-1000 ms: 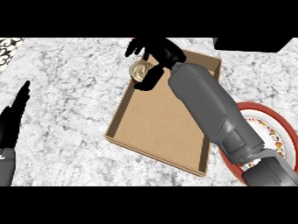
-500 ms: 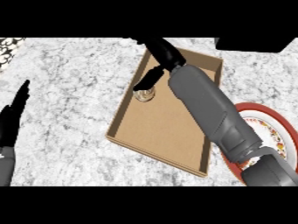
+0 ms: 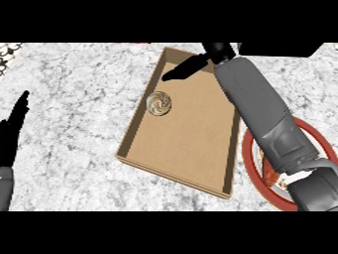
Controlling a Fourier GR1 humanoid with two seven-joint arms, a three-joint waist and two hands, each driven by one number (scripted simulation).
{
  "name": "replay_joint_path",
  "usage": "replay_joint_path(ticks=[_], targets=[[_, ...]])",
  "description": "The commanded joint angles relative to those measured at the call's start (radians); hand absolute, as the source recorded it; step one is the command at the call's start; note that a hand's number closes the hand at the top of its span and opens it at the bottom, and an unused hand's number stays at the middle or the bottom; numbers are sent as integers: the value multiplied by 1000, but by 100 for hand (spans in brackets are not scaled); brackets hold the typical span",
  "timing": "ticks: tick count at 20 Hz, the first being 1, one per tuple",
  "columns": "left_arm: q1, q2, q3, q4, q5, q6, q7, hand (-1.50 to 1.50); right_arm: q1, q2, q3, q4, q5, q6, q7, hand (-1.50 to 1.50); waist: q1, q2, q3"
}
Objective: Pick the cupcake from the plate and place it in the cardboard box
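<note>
Resting at the view's left edge, the left hand (image 3: 3, 139) stands on the marble counter (image 3: 76, 89) with straight fingers pointing up, pressed together, holding nothing. To its right lies the cardboard box (image 3: 190, 158), a long shallow tray set at a slant, and the cupcake (image 3: 160, 103) sits inside it on the floor, close to the left wall in the far half. Nothing touches the cupcake, so by my judgement the placing is done and only the retreat is left.

Further right, the right hand (image 3: 197, 64) hangs above the box's far end, fingers straight and relaxed, stretched toward the left and apart from the cupcake. Its grey forearm crosses the box's right wall on a diagonal and covers much of the red-rimmed plate (image 3: 253, 151) at the lower right.

The risk I see is in pulling back: if the arm drops low while it withdraws, the forearm could catch the right wall and shove the light box, or sweeping fingers could tip the cupcake over.
</note>
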Motion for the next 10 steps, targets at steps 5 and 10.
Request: replay_joint_path(ticks=[5,10], targets=[[6,-8,-4,16,-9,1,-19,0,-13,-245,-117,81,-81,212,-42,-150,-6,4,0],[-5,-12,2,-1,5,-6,0,0,24,-358,-126,137,-59,260,-105,-150,8,8,1]])
